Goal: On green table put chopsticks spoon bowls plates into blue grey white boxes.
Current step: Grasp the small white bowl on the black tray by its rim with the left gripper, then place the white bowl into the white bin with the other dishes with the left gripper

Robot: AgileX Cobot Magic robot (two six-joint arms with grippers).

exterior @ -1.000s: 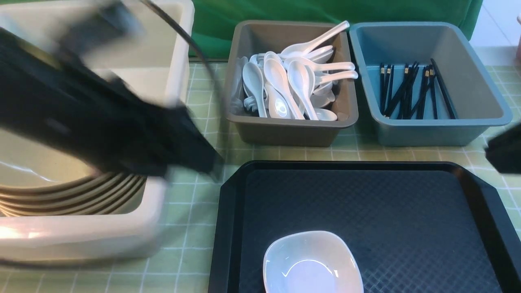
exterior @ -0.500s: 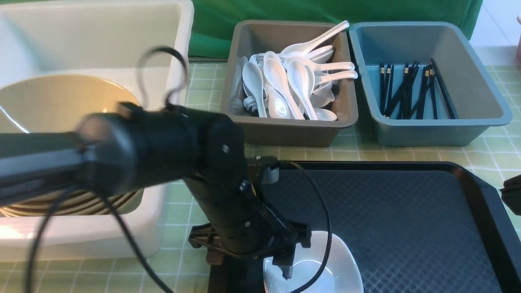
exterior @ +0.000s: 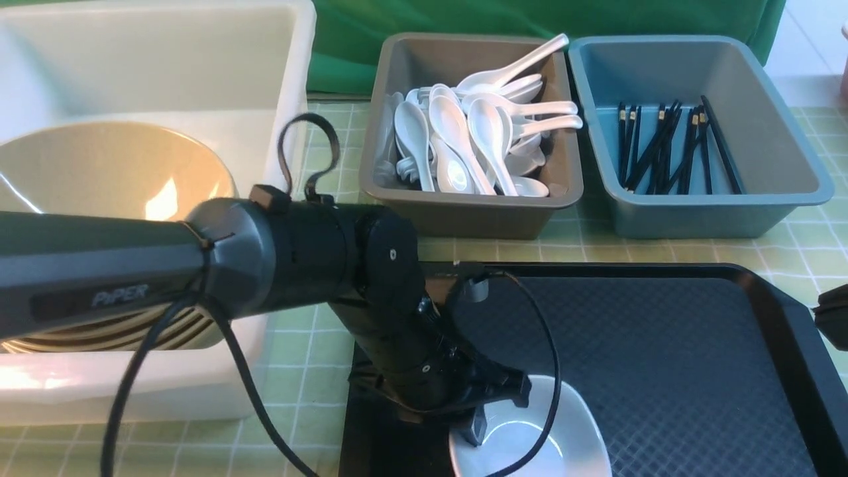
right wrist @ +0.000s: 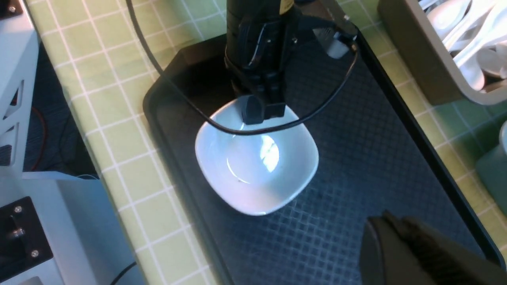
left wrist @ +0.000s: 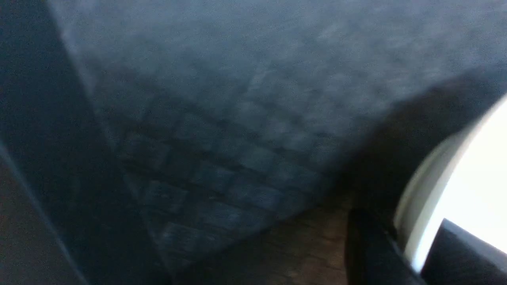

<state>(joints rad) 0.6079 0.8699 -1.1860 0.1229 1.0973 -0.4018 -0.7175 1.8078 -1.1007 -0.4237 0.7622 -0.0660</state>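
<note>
A small white bowl (exterior: 570, 450) sits at the near edge of the black tray (exterior: 662, 364). My left gripper (exterior: 477, 430) is shut on the bowl's rim, one finger inside and one outside, as the left wrist view shows at the bowl (left wrist: 475, 166) and gripper (left wrist: 412, 253). The right wrist view shows the same grip on the bowl (right wrist: 257, 174) by the left gripper (right wrist: 255, 113). My right gripper (right wrist: 386, 221) hangs shut and empty over the tray's right part (exterior: 831, 318). White spoons (exterior: 464, 126) fill the grey box (exterior: 470, 218). Black chopsticks (exterior: 669, 146) lie in the blue box (exterior: 695, 212).
The white box (exterior: 165, 66) stands at the left and holds a stack of beige bowls (exterior: 99, 172). The left arm reaches across its front corner. A green checked cloth covers the table (exterior: 305, 371).
The left arm swung from the white box down to the tray, and its jaws closed on the bowl's rim. The bowl shifted slightly right. The right gripper barely moved.
</note>
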